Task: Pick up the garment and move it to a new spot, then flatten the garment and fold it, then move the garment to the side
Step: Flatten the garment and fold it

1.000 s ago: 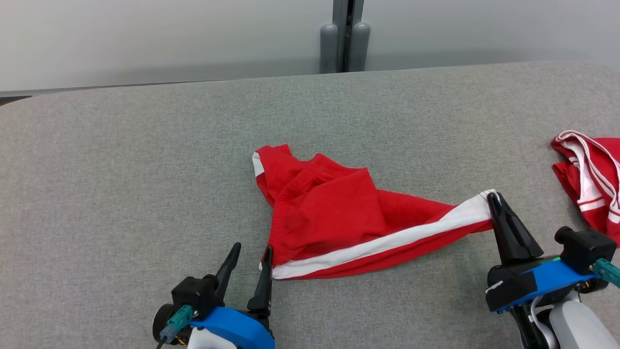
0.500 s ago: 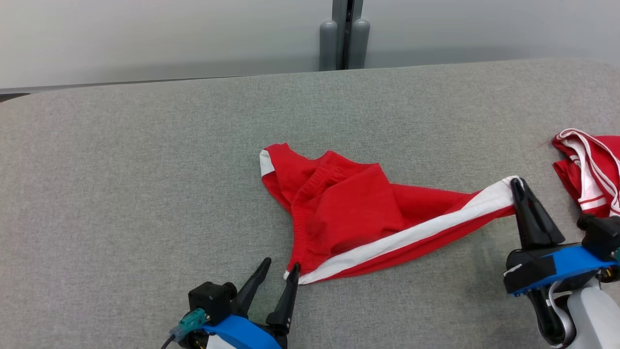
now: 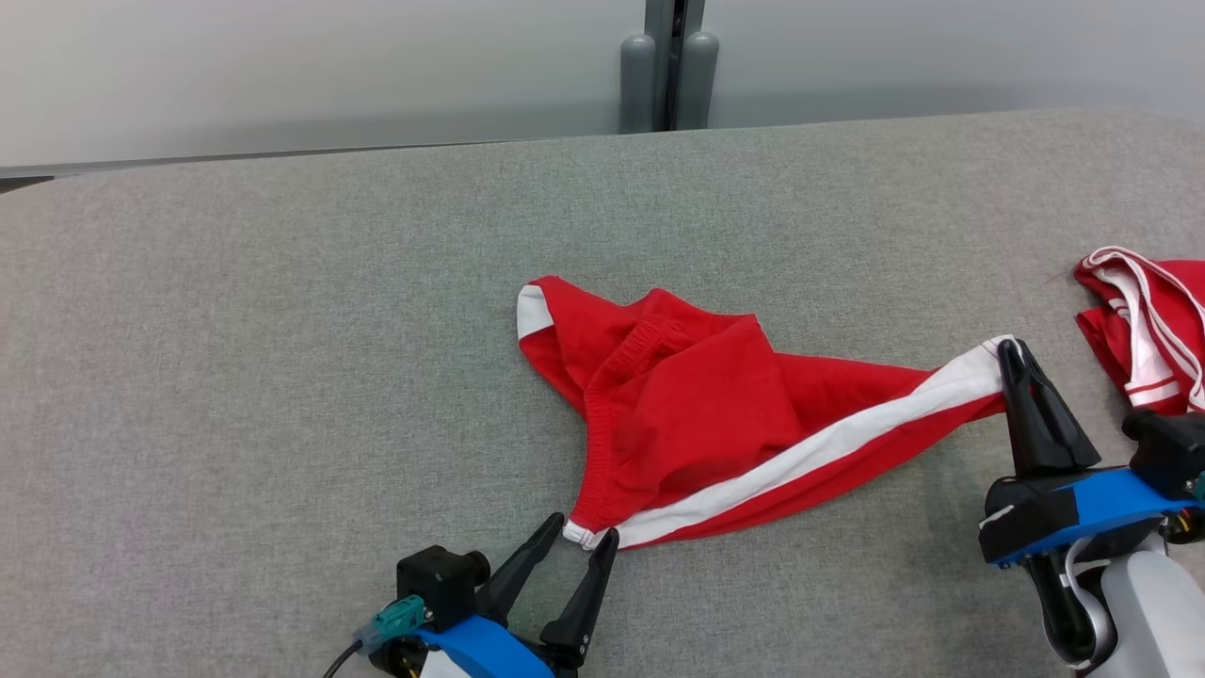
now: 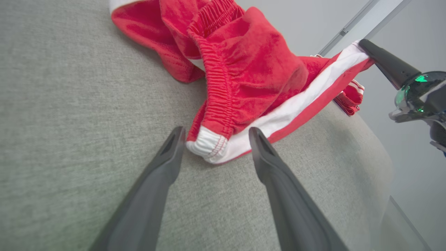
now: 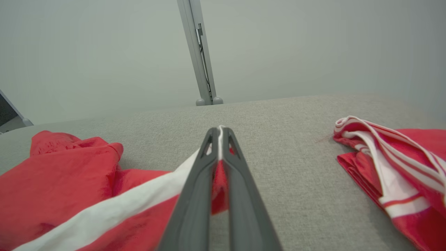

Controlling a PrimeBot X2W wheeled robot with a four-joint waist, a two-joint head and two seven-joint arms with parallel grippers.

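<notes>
**A:** What has shifted in the last second?

**B:** The left end effector (image 3: pixel 584 527) has slid to the right along the near side of the bench (image 3: pixel 282 330). The right end effector (image 3: pixel 1012 350) has also gone rightward, and the red garment (image 3: pixel 687 414) has travelled with it.

**A:** How does the left one stand?

**B:** Its fingers are spread. In the left wrist view the waistband corner (image 4: pixel 209 144), red with a white hem, lies on the bench between the two tips. The left tip is just beside it, and neither finger pinches it.

**A:** And the right?

**B:** Its fingers are pressed together on the far end of the white stripe (image 3: pixel 847 438). A sliver of white cloth shows between the tips in the right wrist view. That end is held a little off the bench.

**A:** Where does the garment lie?

**B:** It lies around the middle of the bench, towards the near side, stretched between the two end effectors. The stripe runs taut along its near edge from one end effector to the other. The elastic waistband runs away from the left-hand corner, and the cloth behind it is bunched into folds.

**A:** What is around it?

**B:** A second garment (image 3: pixel 1144 330), red with white stripes, lies crumpled at the bench's right end, apart from the held one. A grey post (image 3: pixel 668 66) stands behind the far edge.
</notes>
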